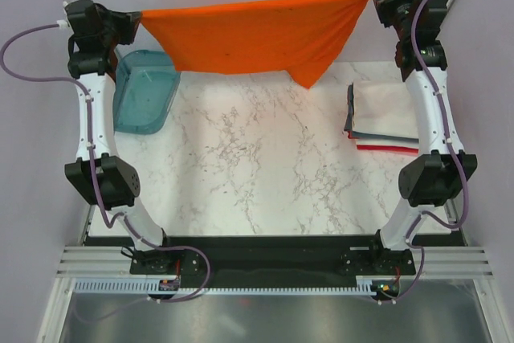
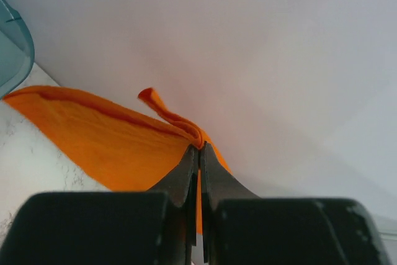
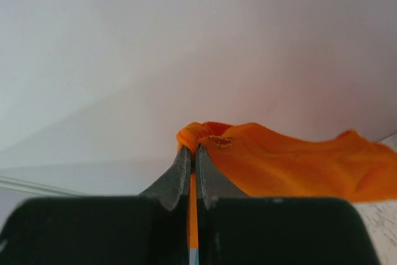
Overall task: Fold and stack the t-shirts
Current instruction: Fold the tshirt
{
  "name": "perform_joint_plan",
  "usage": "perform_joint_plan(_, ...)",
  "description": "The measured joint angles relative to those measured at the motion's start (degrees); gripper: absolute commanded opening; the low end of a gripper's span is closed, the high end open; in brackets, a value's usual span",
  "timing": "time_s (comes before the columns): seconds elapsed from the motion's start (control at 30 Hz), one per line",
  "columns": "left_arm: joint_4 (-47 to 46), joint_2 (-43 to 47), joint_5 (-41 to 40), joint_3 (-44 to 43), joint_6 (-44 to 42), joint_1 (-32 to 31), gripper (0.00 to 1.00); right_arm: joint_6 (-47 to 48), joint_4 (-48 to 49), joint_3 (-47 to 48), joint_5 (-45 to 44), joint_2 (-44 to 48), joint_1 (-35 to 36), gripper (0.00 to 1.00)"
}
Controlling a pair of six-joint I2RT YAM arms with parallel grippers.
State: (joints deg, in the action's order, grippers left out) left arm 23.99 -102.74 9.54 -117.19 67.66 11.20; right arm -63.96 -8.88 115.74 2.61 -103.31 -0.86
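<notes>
No writing, label, brand mark or number can be read in any view. The orange t-shirt (image 1: 249,38) clamped in the left gripper (image 2: 198,148) and right gripper (image 3: 193,148) is plain cloth. A small speck (image 3: 218,141) just beside the right fingertips is too blurred to read.

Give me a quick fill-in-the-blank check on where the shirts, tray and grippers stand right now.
1. The t-shirt stretched between the left gripper and right gripper is coloured ____.
2. Both grippers are ____ on it.
3. The folded stack lies at the table's ____ edge.
4. The teal tray lies at its ____ edge.
Missing words: orange; shut; right; left.
</notes>
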Motion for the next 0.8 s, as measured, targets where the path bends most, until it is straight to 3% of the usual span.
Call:
perform_joint_plan(0.13, -4.57, 0.13, 1.46, 3.58, 0.02, 0.09, 0.02, -1.99, 6.51, -4.70, 5.66, 0.50, -1.77, 0.00)
perform_joint_plan(0.3, -17.20, 4.33, 1.60, 26.38, 0.09, 0.24, 0.02, -3.65, 15.06, -22.36, 10.86, 1.79, -2.36, 0.00)
perform_joint_plan(0.5, -24.30, 4.87, 2.80, 49.55, 0.04, 0.35, 0.02, -4.13, 17.92, -42.66, 13.66, 1.75, -2.40, 0.00)
perform_joint_plan(0.8, -30.97, 9.62, 5.38, 63.73, -0.55, 0.35, 0.02, -1.97, 21.31, -53.70, 14.32, 2.38, -2.58, 0.00)
